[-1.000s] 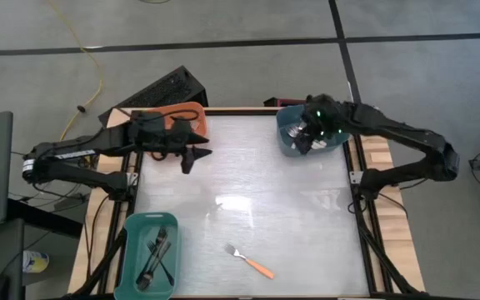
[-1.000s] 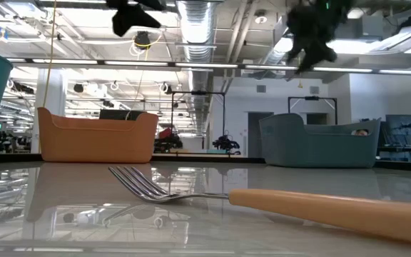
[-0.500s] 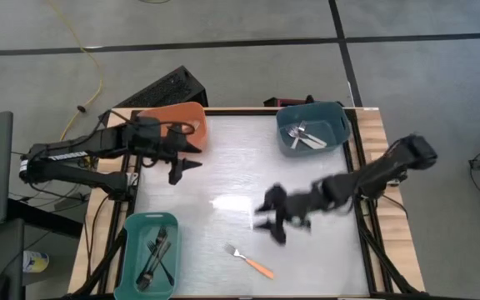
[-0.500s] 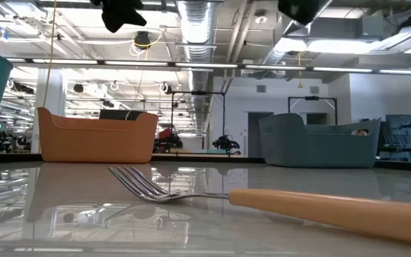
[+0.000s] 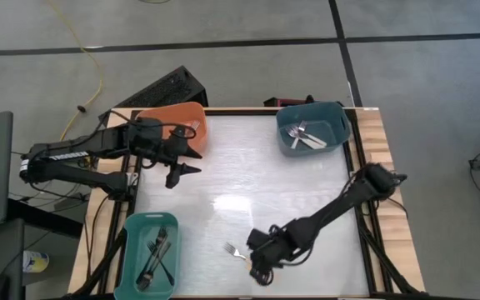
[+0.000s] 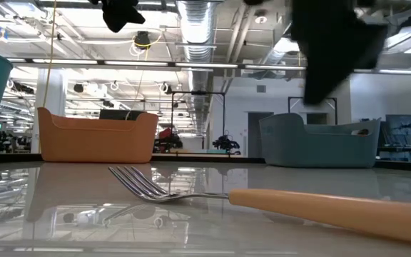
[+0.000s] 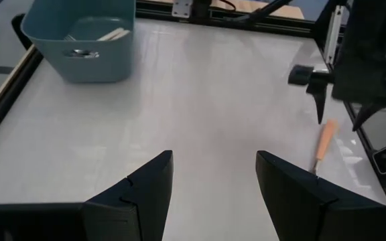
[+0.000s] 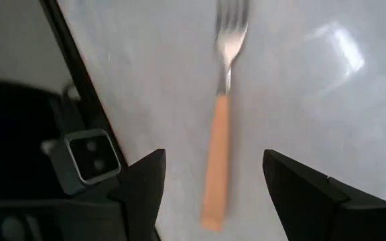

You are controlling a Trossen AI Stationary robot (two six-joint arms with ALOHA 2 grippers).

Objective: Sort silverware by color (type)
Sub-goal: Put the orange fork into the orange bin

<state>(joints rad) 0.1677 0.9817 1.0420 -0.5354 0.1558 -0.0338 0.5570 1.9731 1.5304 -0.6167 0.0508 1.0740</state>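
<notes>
Now right gripper [image 5: 261, 265] fingers spread above orange-handled fork [image 8: 218, 144]; untouched.

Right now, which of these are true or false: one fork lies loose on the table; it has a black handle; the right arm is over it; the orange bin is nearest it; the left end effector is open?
1. One fork lies loose on the table. True.
2. It has a black handle. False: orange.
3. The right end effector is over it. True, open.
4. The orange bin is nearest it. False: the green bin is.
5. The left end effector is open. True.
</notes>
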